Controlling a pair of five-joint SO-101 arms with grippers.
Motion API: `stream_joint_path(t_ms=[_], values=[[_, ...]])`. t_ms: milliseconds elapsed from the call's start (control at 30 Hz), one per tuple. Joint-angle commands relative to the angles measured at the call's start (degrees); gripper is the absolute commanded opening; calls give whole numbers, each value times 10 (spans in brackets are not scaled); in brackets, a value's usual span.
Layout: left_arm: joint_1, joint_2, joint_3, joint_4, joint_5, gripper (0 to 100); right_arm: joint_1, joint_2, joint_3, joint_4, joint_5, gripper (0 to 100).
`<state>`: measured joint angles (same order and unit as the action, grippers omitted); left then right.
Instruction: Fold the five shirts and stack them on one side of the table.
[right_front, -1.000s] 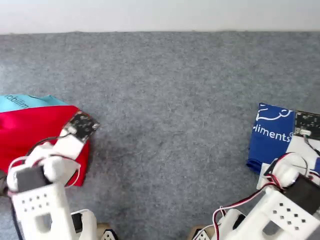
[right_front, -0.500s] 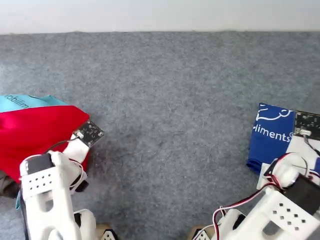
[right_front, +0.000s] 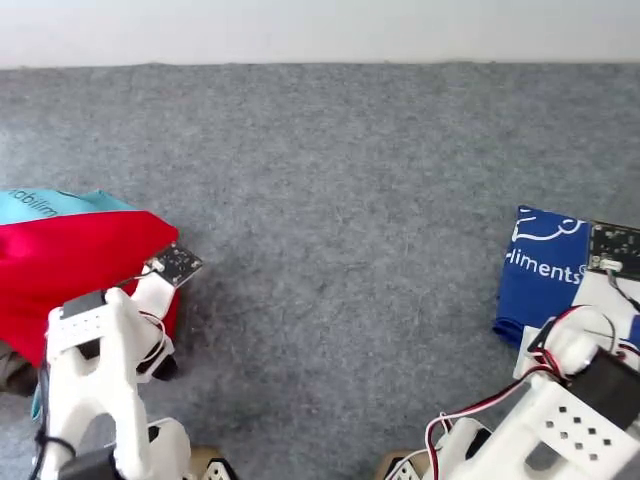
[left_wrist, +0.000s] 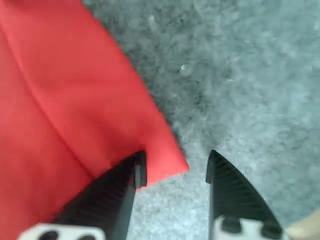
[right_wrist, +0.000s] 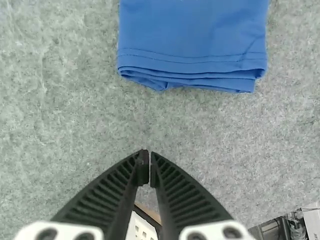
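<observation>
High view: the grey, felt-like counter (right_front: 350, 180) carries shirts at both side edges. At the left edge lies a red shirt (right_front: 70, 265), spread over a pale blue shirt (right_front: 40, 203) whose far edge peeks out behind it. At the right edge lies a folded blue shirt (right_front: 540, 275) with white print, partly under the right arm (right_front: 575, 400). The left arm (right_front: 100, 360) stands over the near right corner of the red shirt, its wrist board just past the cloth's edge. The two piles are well apart, with bare grey between them

Left wrist view: the left tool (left_wrist: 174, 166) is half open and grips nothing. One finger (left_wrist: 125, 185) rests over the red shirt (left_wrist: 65, 100), the other is over bare counter (left_wrist: 240, 75), and the shirt's pointed corner lies in the gap between them. A crease runs across the red cloth

Right wrist view: the right tool (right_wrist: 146, 162) has its tips pressed together with nothing between them, above bare counter (right_wrist: 60, 100). The blue shirt (right_wrist: 192, 35) lies beyond the tips, near but apart, its stacked folded layers showing along the edge that faces the tool
</observation>
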<state>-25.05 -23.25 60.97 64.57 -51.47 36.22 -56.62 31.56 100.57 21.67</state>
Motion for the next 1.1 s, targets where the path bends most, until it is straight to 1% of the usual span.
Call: stream_joint_path(t_ms=[0, 167, 300, 333, 433, 533, 667, 867, 1000, 1067], values=[[-17, 24, -7, -29, -6, 206, -7, -2, -2, 23, -4, 9], [-38, 80, -29, -62, 3, 197, -7, -2, -2, 22, -4, 9], [-38, 148, -69, -69, 18, 120, -7, -2, -2, 22, -4, 9], [-38, 163, -84, -63, 18, 96, -7, -2, -2, 22, -4, 9], [-34, 195, -138, -13, 18, 23, -7, -2, -2, 22, -4, 9], [-25, 199, -190, 49, 18, 14, -7, -3, -2, 22, -5, 9], [-12, 161, -237, 95, 18, 14, -7, -4, -3, 22, -5, 9], [20, 41, -259, 144, 21, 13, -8, -7, -3, 22, -5, 9], [53, -67, -265, 146, 92, 13, -8, -7, -5, 22, -5, 9], [76, -122, -288, 146, 125, 13, -7, -7, -5, 22, -5, 9]])
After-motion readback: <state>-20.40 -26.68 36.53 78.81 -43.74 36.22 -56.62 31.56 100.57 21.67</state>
